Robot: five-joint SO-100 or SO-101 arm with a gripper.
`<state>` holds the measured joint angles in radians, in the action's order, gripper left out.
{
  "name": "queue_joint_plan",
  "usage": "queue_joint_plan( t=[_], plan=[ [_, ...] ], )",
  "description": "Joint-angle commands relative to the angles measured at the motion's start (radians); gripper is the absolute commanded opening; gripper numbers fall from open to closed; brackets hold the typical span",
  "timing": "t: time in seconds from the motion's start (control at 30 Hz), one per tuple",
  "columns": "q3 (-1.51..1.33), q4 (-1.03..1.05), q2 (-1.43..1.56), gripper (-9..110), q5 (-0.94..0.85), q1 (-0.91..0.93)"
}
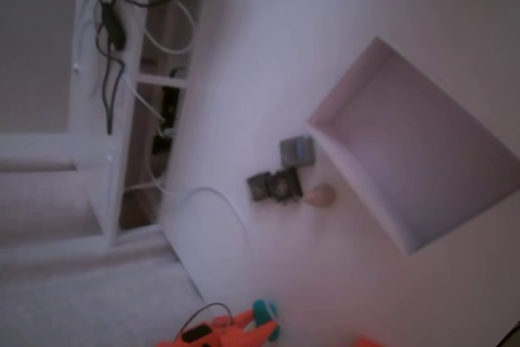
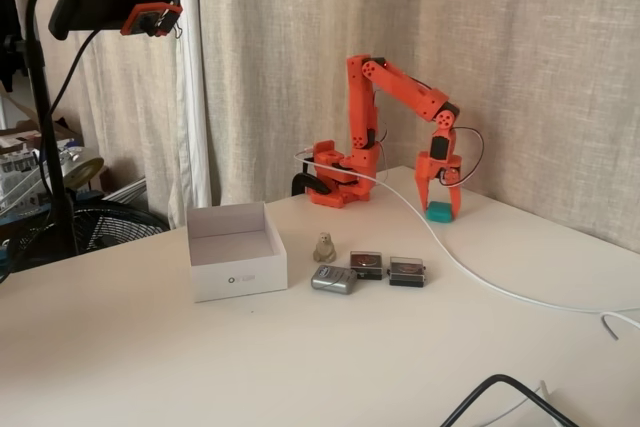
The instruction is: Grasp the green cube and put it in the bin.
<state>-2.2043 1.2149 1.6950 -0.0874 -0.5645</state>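
The green cube (image 2: 440, 211) is a small teal block resting on the table at the back right, well right of the bin (image 2: 240, 277). My orange gripper (image 2: 440, 209) points straight down over it, with one finger against each side. From the tilted fixed view, the green cube (image 1: 264, 312) shows at the bottom edge between the tips of the gripper (image 1: 258, 323). The bin (image 1: 414, 144), a large white shallow box, lies at the right in that view, and nothing shows inside it.
Three dark grey pieces (image 2: 367, 265) and a small beige figure (image 2: 324, 247) lie between cube and bin. A white cable (image 2: 470, 272) runs across the table from the arm's base. A camera stand (image 2: 110, 7) rises at the left. A white shelf frame (image 1: 97, 119) holds wires.
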Motion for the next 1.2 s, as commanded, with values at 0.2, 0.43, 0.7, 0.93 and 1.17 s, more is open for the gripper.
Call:
queue_joint_plan(
  t=[0.2,0.43,0.7,0.93,1.17],
  plan=[
    [0.066,0.084,0.021,13,0.005,0.023],
    [0.158,0.101,0.011,13,0.003,0.037],
    [0.279,0.179,0.009,13,0.002,0.064],
    [0.288,0.227,0.005,14,0.002,0.074],
    [0.417,0.258,0.029,13,0.002,0.206]
  ],
)
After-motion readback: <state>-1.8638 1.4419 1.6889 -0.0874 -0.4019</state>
